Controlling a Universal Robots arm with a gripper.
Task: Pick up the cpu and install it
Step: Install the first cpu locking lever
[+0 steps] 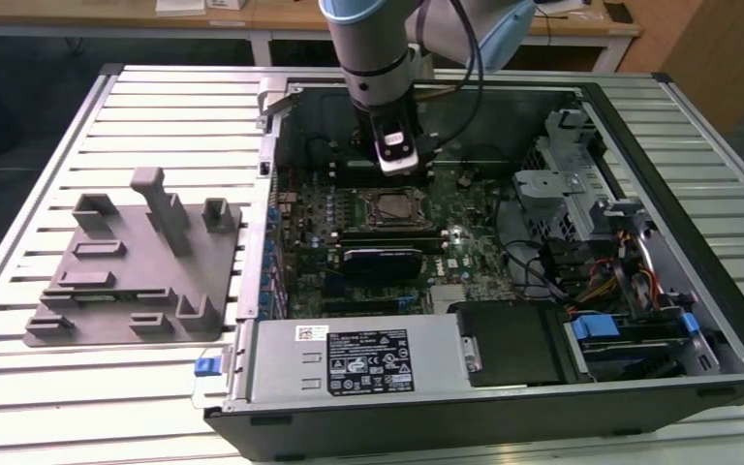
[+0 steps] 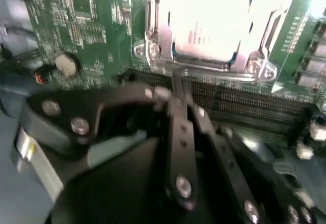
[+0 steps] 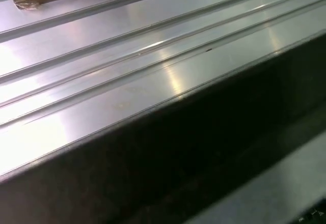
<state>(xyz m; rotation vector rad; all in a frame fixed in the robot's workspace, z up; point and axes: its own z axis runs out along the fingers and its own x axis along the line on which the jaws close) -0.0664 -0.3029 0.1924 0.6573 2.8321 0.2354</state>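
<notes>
The gripper [image 2: 175, 89] is seen in the second wrist view with its black fingers [image 2: 181, 132] drawn together to a narrow tip, and nothing is held between them. The tip is poised just short of the socket's metal frame [image 2: 153, 51], above the rows of memory slots [image 2: 244, 104].

The cpu [image 2: 211, 23] is seated in the socket, its pale metal top bordered by the frame on the sides that can be seen. In the exterior view the gripper [image 1: 395, 167] is hung from the arm [image 1: 372, 48] inside the open computer case [image 1: 604, 107], directly over the far part of the motherboard [image 1: 456, 257], with the cpu [image 1: 386, 204] just below and in front of it.

The case is lain on its side with its wall removed. Held within it are the motherboard, a power supply [image 1: 346, 358] along the near edge, and a drive cage with bundled cables [image 1: 604, 281] toward the exterior view's right. Little free room is left around the gripper: the case's far wall is close behind it, and the drive cage rises to the exterior view's right.

Outside the case, toward the exterior view's left, a grey holder tray [image 1: 139, 266] with upright posts is set on the ribbed metal table [image 1: 36, 155]. The table's grooves and a dark edge of the case [image 3: 178, 158] are shown in the first wrist view.
</notes>
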